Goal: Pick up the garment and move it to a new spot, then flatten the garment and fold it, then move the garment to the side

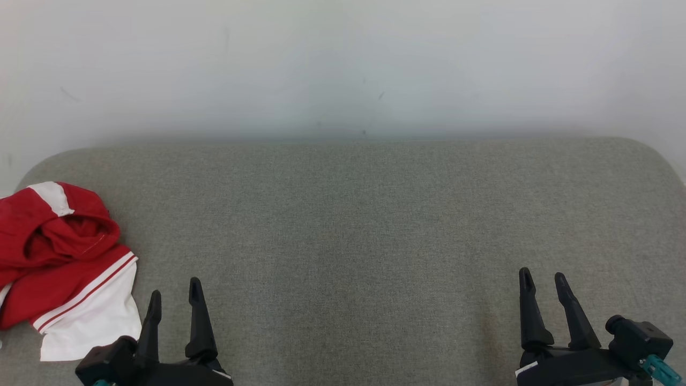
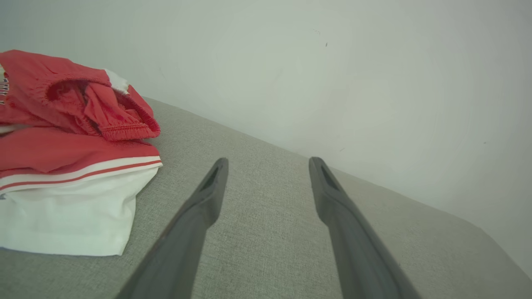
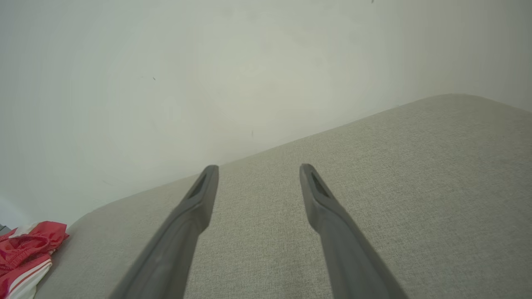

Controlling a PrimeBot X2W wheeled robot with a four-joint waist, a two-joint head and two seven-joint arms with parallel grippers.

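The garment (image 1: pixel 64 268) is a crumpled red and white piece with striped trim, heaped at the far left of the grey fabric surface (image 1: pixel 353 225). It lies at the left in the left wrist view (image 2: pixel 70 153) and at the lower left corner in the right wrist view (image 3: pixel 25 257). My left gripper (image 1: pixel 174 294) stands open just right of the garment's white part, apart from it, with nothing between its fingers. Far to the right, my right gripper (image 1: pixel 543 279) is open and empty over bare fabric.
A pale wall (image 1: pixel 343 64) rises directly behind the surface. The surface has rounded back corners at left and right. Between the two grippers stretches a wide span of bare grey fabric.
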